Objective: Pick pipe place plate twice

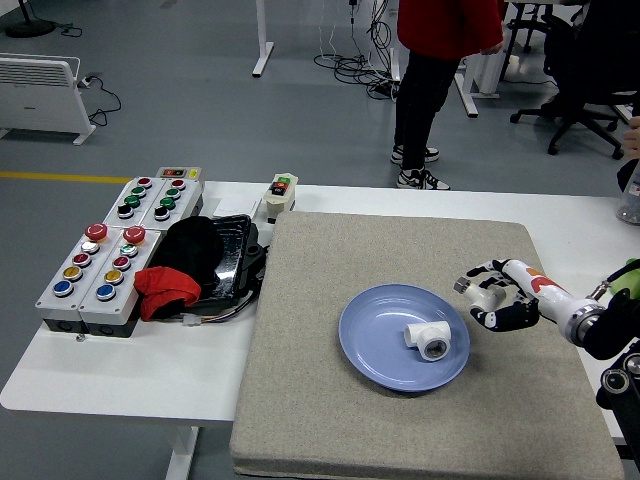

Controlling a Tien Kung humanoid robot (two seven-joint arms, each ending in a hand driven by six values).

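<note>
A white T-shaped pipe fitting (427, 339) lies on the blue plate (375, 340) at its right side, on the grey mat. My right hand (492, 294) hovers just right of the plate's upper right rim, fingers curled round another white pipe fitting, a short way up and right of the pipe on the plate. My left arm is out of view.
The grey mat (320, 400) covers the table's middle and right. Button boxes (100, 270) and a black tray with black and red cloth (190, 265) sit at left. A green object (630, 275) stands at the right edge. A person in red (440, 60) stands beyond the table.
</note>
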